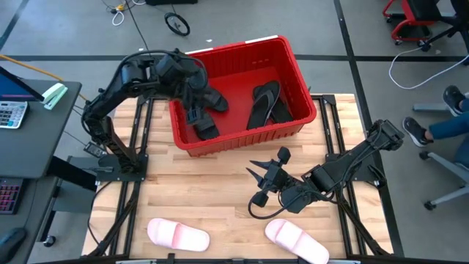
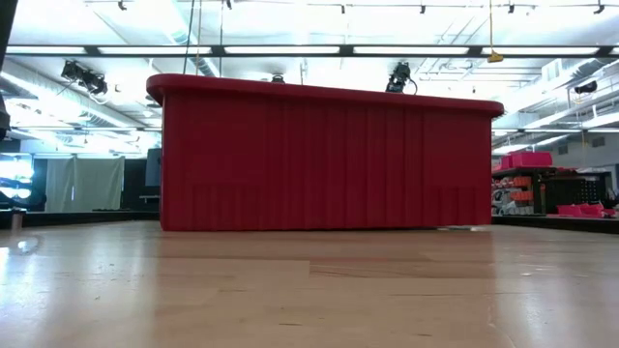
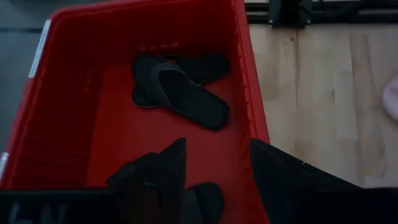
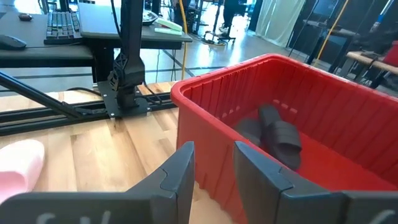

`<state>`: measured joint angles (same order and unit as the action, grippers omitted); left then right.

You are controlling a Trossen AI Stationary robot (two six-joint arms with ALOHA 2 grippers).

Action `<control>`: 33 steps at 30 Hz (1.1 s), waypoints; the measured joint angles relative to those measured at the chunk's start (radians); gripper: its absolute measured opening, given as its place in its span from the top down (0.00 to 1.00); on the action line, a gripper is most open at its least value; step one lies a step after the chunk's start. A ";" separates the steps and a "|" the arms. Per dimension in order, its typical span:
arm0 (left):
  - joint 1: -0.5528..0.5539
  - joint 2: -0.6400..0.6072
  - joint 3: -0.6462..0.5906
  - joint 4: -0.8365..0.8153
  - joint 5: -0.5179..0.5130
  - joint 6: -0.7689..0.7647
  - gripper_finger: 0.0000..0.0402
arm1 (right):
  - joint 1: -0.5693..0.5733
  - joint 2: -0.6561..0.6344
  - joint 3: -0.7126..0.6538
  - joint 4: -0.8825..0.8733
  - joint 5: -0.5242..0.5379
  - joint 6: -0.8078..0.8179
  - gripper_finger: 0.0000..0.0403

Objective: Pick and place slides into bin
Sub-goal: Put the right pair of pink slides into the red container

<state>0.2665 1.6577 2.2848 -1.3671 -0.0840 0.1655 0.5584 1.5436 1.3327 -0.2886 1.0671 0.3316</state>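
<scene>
Two pink slides lie outside the bin.

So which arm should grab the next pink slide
Right, probably. The right gripper hangs open over the table near the two pink slides, while the left gripper is over the red bin.

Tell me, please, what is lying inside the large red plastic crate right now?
Inside the red plastic crate lie black slides: a pair right, others left, partly covered by the left gripper, so their count is unclear.
</scene>
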 joint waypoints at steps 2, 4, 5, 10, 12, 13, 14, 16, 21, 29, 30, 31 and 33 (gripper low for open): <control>0.000 -0.001 0.000 0.012 0.000 -0.033 0.55 | -0.004 0.001 0.000 0.040 0.027 -0.034 0.71; 0.000 -0.003 0.000 0.015 0.001 -0.057 0.56 | -0.010 0.001 0.001 0.100 0.035 -0.035 0.71; 0.000 -0.004 0.000 0.016 0.001 -0.062 0.57 | -0.011 0.001 0.001 0.120 0.038 -0.036 0.71; -0.002 -0.004 0.000 0.018 0.001 -0.077 0.57 | -0.011 0.000 0.001 0.177 0.032 0.104 0.71; 0.003 -0.004 0.000 0.036 0.002 -0.076 0.56 | -0.005 -0.011 0.001 0.190 0.022 0.222 0.71; 0.006 -0.004 0.000 0.047 0.002 -0.077 0.56 | -0.005 -0.017 0.001 0.200 0.014 0.274 0.71; 0.006 -0.004 0.000 0.057 0.001 -0.078 0.56 | -0.006 -0.026 0.001 0.209 0.011 0.310 0.71; 0.007 -0.002 0.000 0.060 -0.001 -0.078 0.55 | -0.010 -0.042 0.001 0.218 0.011 0.334 0.71; 0.004 0.000 -0.001 0.056 0.006 -0.101 0.56 | -0.021 -0.078 0.001 0.212 0.011 0.221 0.71; 0.005 0.000 -0.001 0.058 0.005 -0.216 0.57 | -0.031 -0.132 0.001 0.208 0.005 0.034 0.71; 0.005 0.000 -0.001 0.058 0.005 -0.233 0.57 | -0.040 -0.143 0.001 0.208 0.015 -0.005 0.71; 0.004 0.000 -0.001 0.059 0.005 -0.246 0.57 | -0.049 -0.156 0.001 0.208 0.023 -0.026 0.71; 0.004 0.000 -0.001 0.058 0.005 -0.294 0.57 | -0.061 -0.179 0.001 0.209 0.022 0.024 0.71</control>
<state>0.2706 1.6581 2.2837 -1.3086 -0.0788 -0.1281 0.4976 1.3649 1.3334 -0.0796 1.0894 0.3552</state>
